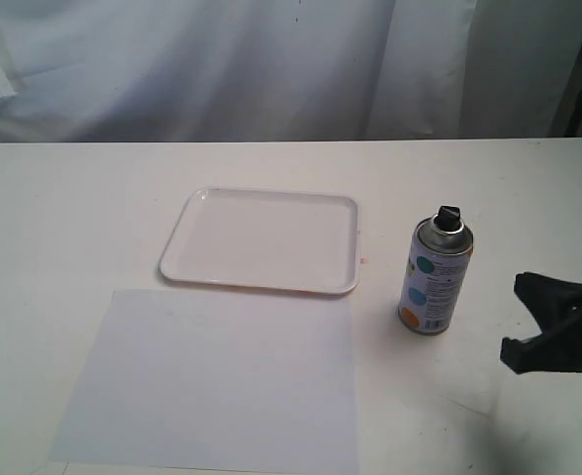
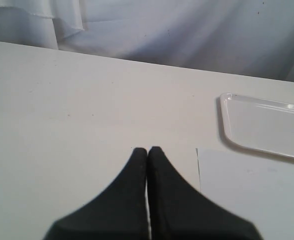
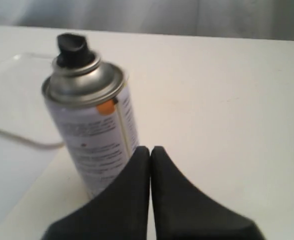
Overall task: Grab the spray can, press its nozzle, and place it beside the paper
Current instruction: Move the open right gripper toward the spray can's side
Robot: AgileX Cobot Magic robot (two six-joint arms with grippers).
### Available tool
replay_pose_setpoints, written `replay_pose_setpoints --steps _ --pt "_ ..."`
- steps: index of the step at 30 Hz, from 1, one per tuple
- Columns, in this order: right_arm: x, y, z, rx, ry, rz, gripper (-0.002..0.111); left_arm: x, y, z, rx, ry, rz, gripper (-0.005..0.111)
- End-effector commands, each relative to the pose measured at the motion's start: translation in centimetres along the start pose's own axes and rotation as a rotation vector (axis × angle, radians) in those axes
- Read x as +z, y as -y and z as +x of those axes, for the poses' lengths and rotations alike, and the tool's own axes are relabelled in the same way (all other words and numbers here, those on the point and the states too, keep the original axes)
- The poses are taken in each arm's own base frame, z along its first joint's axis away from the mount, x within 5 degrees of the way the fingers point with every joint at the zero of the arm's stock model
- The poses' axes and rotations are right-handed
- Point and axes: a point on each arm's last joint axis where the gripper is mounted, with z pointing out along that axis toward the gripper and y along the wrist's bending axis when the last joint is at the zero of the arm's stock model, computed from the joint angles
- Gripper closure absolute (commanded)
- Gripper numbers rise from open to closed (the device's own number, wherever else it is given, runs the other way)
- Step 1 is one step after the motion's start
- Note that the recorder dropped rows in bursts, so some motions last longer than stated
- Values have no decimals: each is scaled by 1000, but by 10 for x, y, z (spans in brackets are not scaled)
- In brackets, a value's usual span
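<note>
The spray can [image 1: 436,272] stands upright on the white table, right of the paper [image 1: 212,381] and apart from it. Its black nozzle [image 1: 449,218] tops the silver dome. My right gripper [image 1: 529,319] is low at the table's right edge, a short way right of the can. In the right wrist view the gripper [image 3: 150,149] is shut and empty, with the can [image 3: 94,130] and nozzle [image 3: 72,47] close ahead, off to one side. My left gripper [image 2: 147,150] is shut and empty over bare table beside the paper's corner [image 2: 252,195]; the exterior view does not show it.
A white rimmed tray [image 1: 261,240] with rounded corners lies just behind the paper, also seen in the left wrist view as the tray [image 2: 267,125]. A white cloth backdrop [image 1: 271,69] hangs behind the table. Bare tabletop [image 1: 529,198] lies behind and right of the can.
</note>
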Motion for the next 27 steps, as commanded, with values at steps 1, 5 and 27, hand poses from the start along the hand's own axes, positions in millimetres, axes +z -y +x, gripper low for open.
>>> replay_pose_setpoints --steps 1,5,27 --pt "0 -6 9 -52 -72 -60 108 0 0 1 -4 7 1 107" --pt "1 -5 6 -77 -39 -55 108 0 0 1 -4 7 1 107" --pt "2 -10 3 5 -10 -103 58 0 0 1 -4 7 1 107"
